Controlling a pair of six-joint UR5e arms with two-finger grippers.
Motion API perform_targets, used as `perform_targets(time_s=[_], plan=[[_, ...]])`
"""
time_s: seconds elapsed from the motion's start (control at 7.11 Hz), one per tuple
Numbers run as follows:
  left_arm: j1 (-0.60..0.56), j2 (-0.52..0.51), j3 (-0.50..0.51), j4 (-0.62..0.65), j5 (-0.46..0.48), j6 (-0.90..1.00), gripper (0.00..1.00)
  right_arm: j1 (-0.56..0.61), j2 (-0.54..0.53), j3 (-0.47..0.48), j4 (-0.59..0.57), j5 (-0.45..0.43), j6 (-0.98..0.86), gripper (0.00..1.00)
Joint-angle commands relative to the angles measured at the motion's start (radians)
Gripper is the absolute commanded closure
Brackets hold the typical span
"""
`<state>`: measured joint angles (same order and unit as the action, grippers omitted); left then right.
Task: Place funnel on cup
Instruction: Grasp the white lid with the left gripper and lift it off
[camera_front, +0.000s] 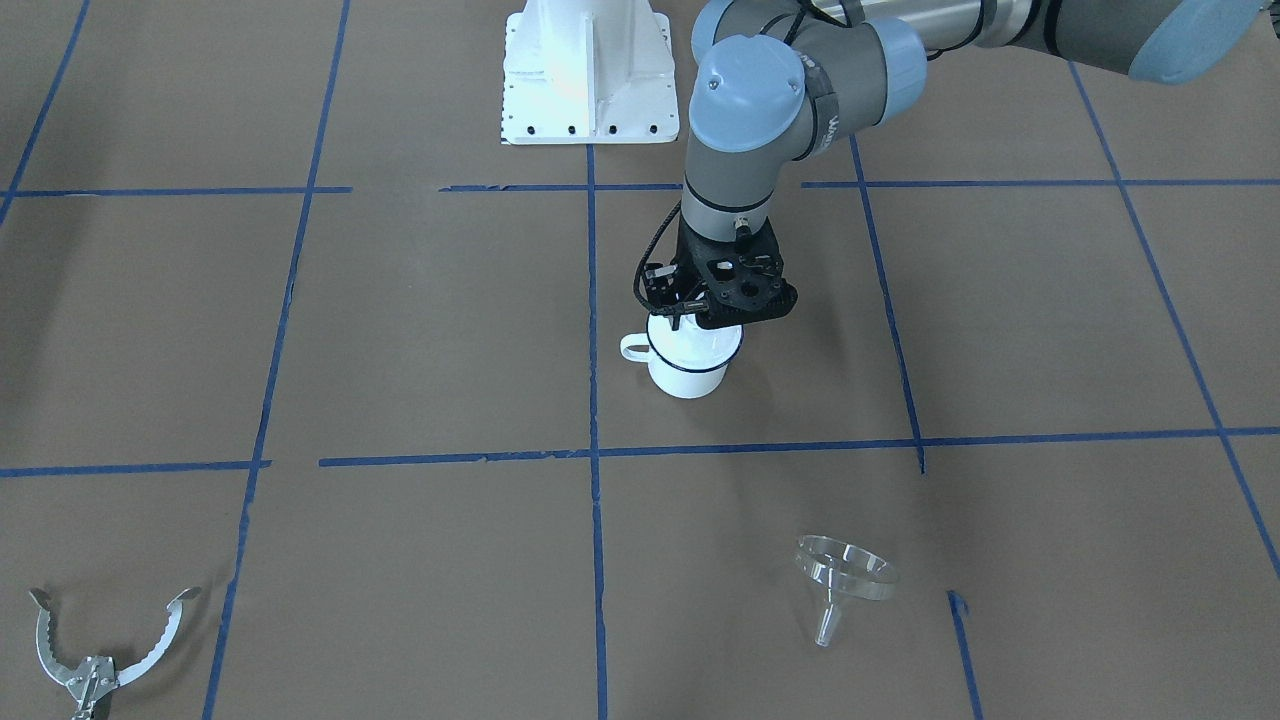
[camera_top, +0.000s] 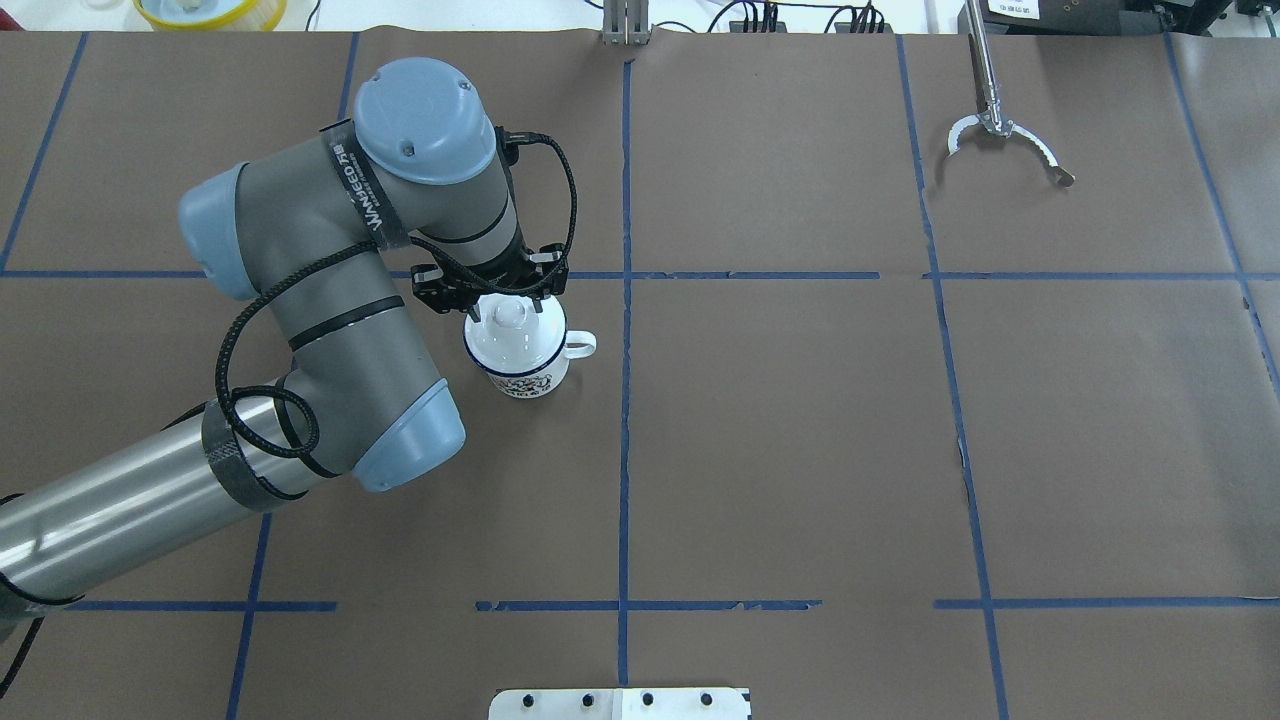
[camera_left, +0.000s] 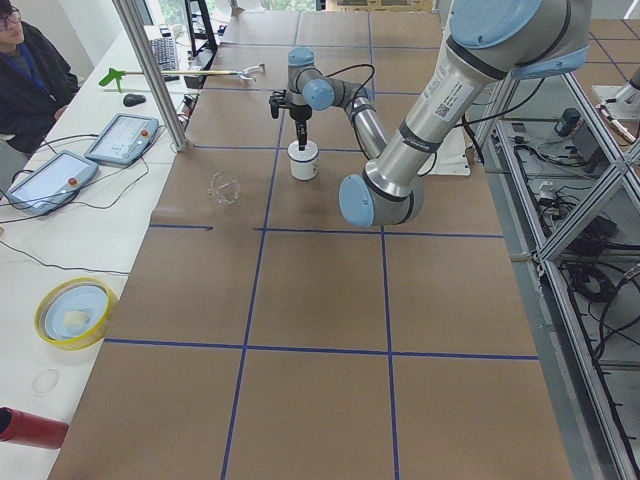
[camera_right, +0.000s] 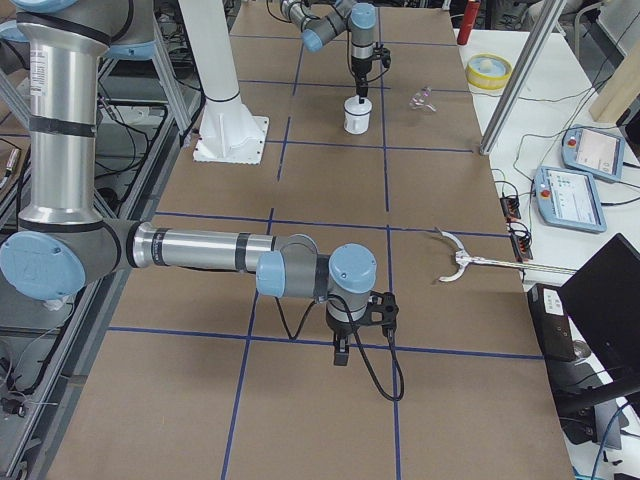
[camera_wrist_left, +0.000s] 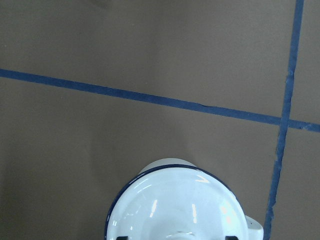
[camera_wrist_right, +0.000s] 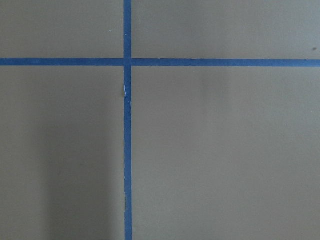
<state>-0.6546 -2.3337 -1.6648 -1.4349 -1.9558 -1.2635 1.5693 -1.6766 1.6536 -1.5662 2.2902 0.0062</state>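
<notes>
The cup (camera_front: 688, 375) is a white enamel mug with a dark blue rim, standing upright near the table's middle. A round white knobbed lid (camera_top: 508, 335) covers it. My left gripper (camera_front: 690, 322) hangs straight down over the lid. In the left wrist view the lid (camera_wrist_left: 175, 200) fills the bottom, and two dark fingertips (camera_wrist_left: 122, 237) stand apart on either side of the knob, so the gripper is open. The clear funnel (camera_front: 845, 575) lies tilted on the table, well away from the mug. The arm hides the funnel in the overhead view. My right gripper (camera_right: 340, 355) hovers over bare table; it is open.
Metal tongs (camera_front: 95, 650) lie at the table's far edge on my right side. A yellow bowl (camera_top: 210, 10) sits beyond the table's far left corner. The white robot base (camera_front: 590, 70) stands at the near edge. Blue tape lines cross the brown table cover.
</notes>
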Motion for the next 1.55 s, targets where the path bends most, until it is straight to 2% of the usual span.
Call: perform_targets(time_s=[0.0, 0.14, 0.42, 0.7, 0.99, 1.41], plan=[[0.000, -0.001, -0.003, 0.001, 0.000, -0.001, 0.48, 0.000, 0.000, 0.000, 0.000, 0.000, 0.000, 0.00], [0.000, -0.001, -0.003, 0.001, 0.000, -0.001, 0.62, 0.000, 0.000, 0.000, 0.000, 0.000, 0.000, 0.00], [0.000, -0.004, -0.010, 0.002, 0.002, -0.001, 1.00, 0.000, 0.000, 0.000, 0.000, 0.000, 0.000, 0.00], [0.000, -0.001, -0.053, 0.016, 0.000, -0.001, 1.00, 0.000, 0.000, 0.000, 0.000, 0.000, 0.000, 0.00], [-0.035, 0.022, -0.178, 0.100, 0.000, 0.066, 1.00, 0.000, 0.000, 0.000, 0.000, 0.000, 0.000, 0.00], [-0.048, 0.258, -0.419, 0.099, 0.002, 0.214, 1.00, 0.000, 0.000, 0.000, 0.000, 0.000, 0.000, 0.00]])
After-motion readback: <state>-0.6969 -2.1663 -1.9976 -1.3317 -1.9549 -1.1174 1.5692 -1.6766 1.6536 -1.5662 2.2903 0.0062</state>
